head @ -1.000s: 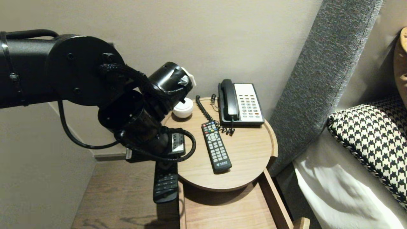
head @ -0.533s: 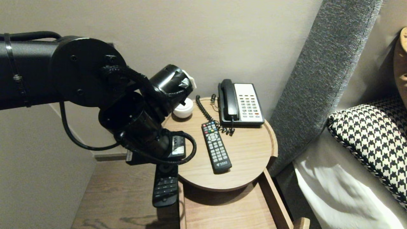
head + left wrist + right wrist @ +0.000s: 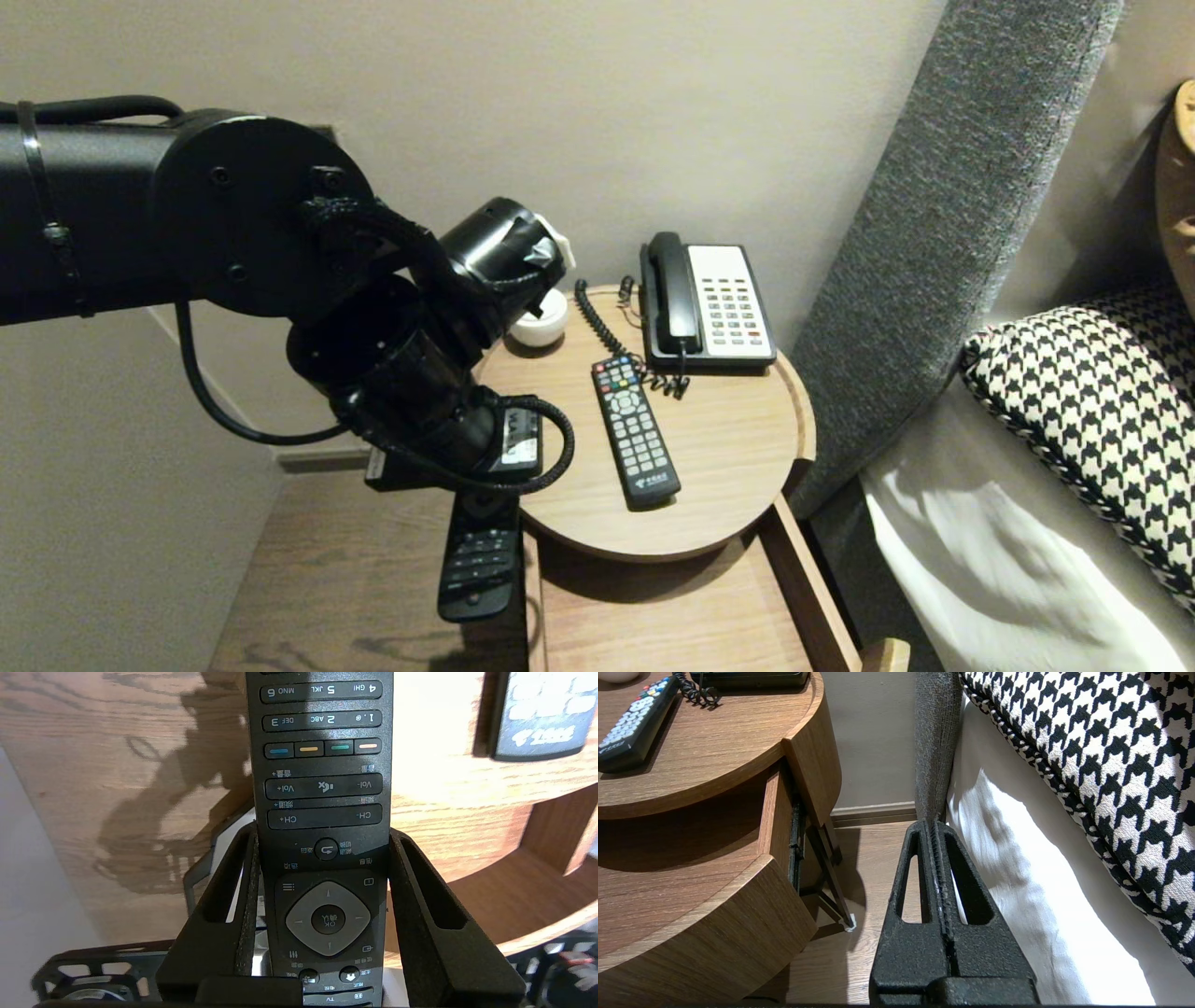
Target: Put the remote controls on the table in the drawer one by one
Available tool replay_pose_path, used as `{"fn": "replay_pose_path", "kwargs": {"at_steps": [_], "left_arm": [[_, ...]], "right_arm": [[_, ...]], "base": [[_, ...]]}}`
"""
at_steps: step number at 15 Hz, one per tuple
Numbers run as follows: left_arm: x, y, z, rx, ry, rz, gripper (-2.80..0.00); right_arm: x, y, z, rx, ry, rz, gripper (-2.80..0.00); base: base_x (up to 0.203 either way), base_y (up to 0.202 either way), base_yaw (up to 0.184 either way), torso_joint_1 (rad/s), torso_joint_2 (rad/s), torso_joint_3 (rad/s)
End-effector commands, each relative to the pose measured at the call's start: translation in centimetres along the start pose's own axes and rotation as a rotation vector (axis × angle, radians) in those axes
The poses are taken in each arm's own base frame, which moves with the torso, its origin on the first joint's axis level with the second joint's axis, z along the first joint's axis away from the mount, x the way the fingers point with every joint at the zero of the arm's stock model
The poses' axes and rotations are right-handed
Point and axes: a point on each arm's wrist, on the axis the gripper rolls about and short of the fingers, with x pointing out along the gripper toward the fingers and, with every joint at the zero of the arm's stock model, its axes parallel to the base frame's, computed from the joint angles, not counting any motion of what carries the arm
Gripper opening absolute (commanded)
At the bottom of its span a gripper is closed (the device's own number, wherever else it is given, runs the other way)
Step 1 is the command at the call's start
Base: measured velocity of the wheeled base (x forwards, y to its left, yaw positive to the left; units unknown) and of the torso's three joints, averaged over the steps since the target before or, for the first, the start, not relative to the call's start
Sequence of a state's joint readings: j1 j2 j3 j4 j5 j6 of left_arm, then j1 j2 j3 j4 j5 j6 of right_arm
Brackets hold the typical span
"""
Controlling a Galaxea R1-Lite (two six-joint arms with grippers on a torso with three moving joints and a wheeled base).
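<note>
My left gripper (image 3: pixel 322 835) is shut on a black TV remote (image 3: pixel 322 788), its two fingers pressed against the remote's long sides near the round OK pad. In the head view this remote (image 3: pixel 478 565) hangs below the left wrist, just off the near left edge of the round wooden table top (image 3: pixel 738 448), over the floor. A second black remote (image 3: pixel 635 431) with white keys lies flat on the table top. My right gripper (image 3: pixel 934 828) is shut and empty, parked low between the table and the bed.
A black and white desk phone (image 3: pixel 705 303) with a coiled cord sits at the back of the table top, and a small white round dish (image 3: pixel 539 320) at the back left. An open wooden drawer (image 3: pixel 681 607) juts out below. A grey headboard (image 3: pixel 934 233) and houndstooth pillow (image 3: pixel 1102 411) stand right.
The held remote has sunk slightly and swung a little to the left, away from the table edge. The right arm has kept still.
</note>
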State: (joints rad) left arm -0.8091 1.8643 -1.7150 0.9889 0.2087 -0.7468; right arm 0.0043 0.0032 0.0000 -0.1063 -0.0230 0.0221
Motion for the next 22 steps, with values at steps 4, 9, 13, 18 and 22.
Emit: {"fn": "replay_pose_path", "kwargs": {"at_steps": [4, 9, 13, 18, 22], "left_arm": [[0.0, 0.2, -0.4, 0.008, 0.064, -0.023, -2.80], [-0.8, 0.4, -0.8, 0.017, 0.156, -0.086, -2.80], [-0.4, 0.5, -1.7, 0.025, 0.305, -0.123, -2.80], [0.1, 0.3, -3.0, 0.075, 0.385, -0.094, -2.80], [0.3, -0.4, -3.9, 0.118, 0.430, -0.104, -2.80]], "right_arm": [[0.2, 0.0, -1.1, -0.002, 0.039, -0.001, -2.80], [0.2, 0.0, -1.1, -0.002, 0.039, -0.001, -2.80], [0.2, 0.0, -1.1, 0.000, 0.039, -0.002, -2.80], [0.2, 0.0, -1.1, -0.001, 0.039, -0.001, -2.80], [0.2, 0.0, -1.1, 0.000, 0.039, -0.001, -2.80]], "base": [[0.000, 0.000, 0.000, 0.000, 0.00, 0.000], [0.000, 0.000, 0.000, 0.000, 0.00, 0.000], [0.000, 0.000, 0.000, 0.000, 0.00, 0.000], [0.000, 0.000, 0.000, 0.000, 0.00, 0.000], [0.000, 0.000, 0.000, 0.000, 0.00, 0.000]]}}
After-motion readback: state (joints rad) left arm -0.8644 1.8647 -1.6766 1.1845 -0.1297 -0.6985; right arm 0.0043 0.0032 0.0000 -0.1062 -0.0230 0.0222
